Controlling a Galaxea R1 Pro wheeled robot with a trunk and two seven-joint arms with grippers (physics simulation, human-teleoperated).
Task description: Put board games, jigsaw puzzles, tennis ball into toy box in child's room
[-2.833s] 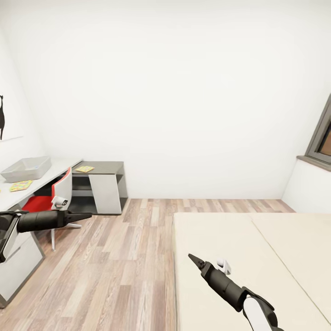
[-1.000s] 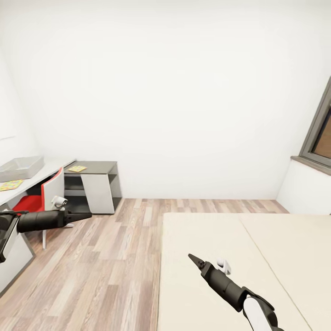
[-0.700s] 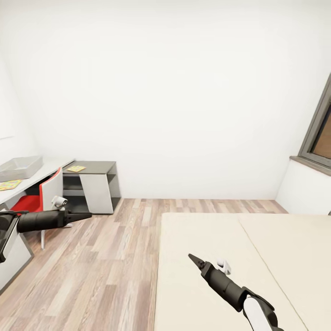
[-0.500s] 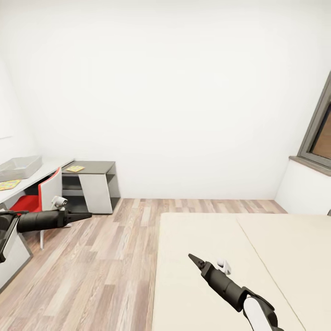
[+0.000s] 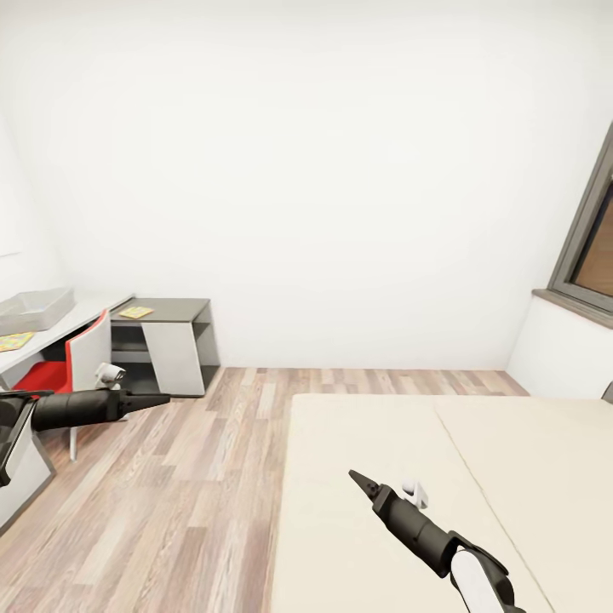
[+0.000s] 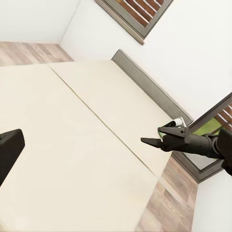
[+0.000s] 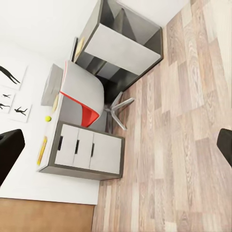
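The toy box (image 5: 34,308), a light grey bin, sits on the white table (image 5: 85,313) at the far left, and one jigsaw puzzle (image 5: 13,342) lies in front of it. The other jigsaw puzzle (image 5: 136,312) lies on the dark grey side desk (image 5: 170,306). In the right wrist view the tennis ball (image 7: 48,118) rests on the table near the toy box (image 7: 50,86). One board game lies on the near end of the table; the other two are out of view. My left gripper (image 5: 162,398) hangs open over the floor beside the chair. Over the bare beige bed (image 5: 400,443) my right gripper (image 5: 353,475) is open and holds nothing.
A red and white swivel chair (image 5: 85,353) stands at the table. Wood-plank floor (image 5: 196,477) runs between the desk and the bed. A grey-framed window (image 5: 596,247) and its sill are at the right. The bed's grey headboard (image 6: 150,84) lines the window wall.
The camera has turned to the right, so the desk, the chair and the bed have slid left in the picture. Both arms keep the same pose.
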